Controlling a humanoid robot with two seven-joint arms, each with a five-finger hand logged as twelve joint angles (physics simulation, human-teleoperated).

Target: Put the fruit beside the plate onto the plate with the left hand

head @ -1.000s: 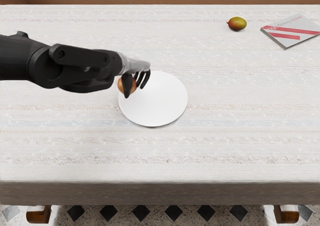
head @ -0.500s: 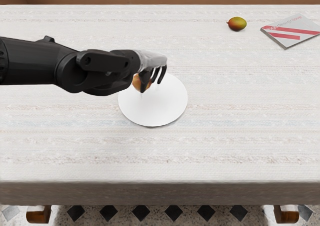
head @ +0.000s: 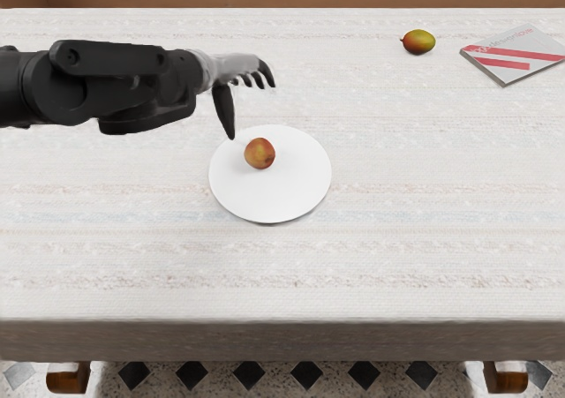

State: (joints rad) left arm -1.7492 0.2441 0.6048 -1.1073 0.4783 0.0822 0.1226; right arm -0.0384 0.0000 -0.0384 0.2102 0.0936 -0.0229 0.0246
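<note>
— Where is the fruit (head: 259,153)?
— It sits on the plate (head: 287,193), left of the plate's middle, around the centre of the table (head: 282,274).
— And the left hand (head: 231,70)?
— It hovers by the plate's far left rim, fingers spread wide, holding nothing, apart from the fruit.

Illegible lettering on book (head: 513,56)

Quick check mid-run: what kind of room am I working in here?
Probably a home dining area, simulated: a cloth-covered table, a white plate holding a fruit, a magazine at the far right, and chequered floor tiles below.
</note>
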